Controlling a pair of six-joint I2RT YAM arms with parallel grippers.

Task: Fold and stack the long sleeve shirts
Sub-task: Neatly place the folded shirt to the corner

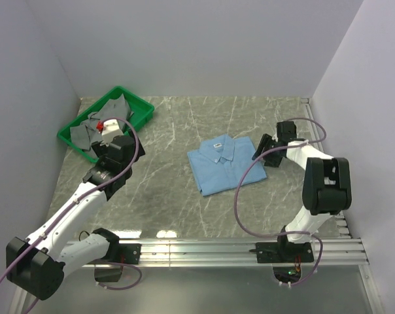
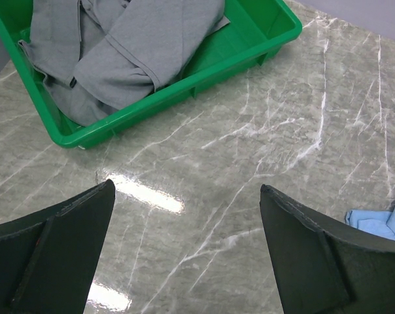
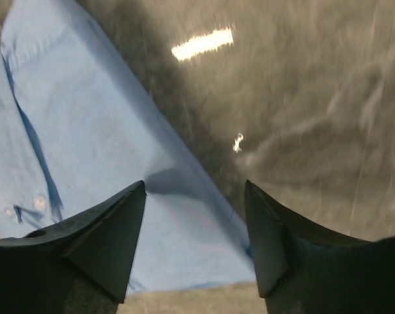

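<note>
A light blue long sleeve shirt (image 1: 224, 163) lies folded flat in the middle of the table, collar toward the back. It fills the left of the right wrist view (image 3: 86, 163), and its edge shows at the right of the left wrist view (image 2: 384, 222). My right gripper (image 1: 262, 150) is open and empty, just above the shirt's right edge (image 3: 195, 190). My left gripper (image 1: 127, 145) is open and empty over bare table (image 2: 184, 196), between the bin and the shirt.
A green bin (image 1: 133, 108) at the back left holds grey garments (image 1: 86, 131); it also shows in the left wrist view (image 2: 204, 65) with the grey cloth (image 2: 119, 52). White walls close the back and both sides. A metal rail (image 1: 250, 248) runs along the near edge.
</note>
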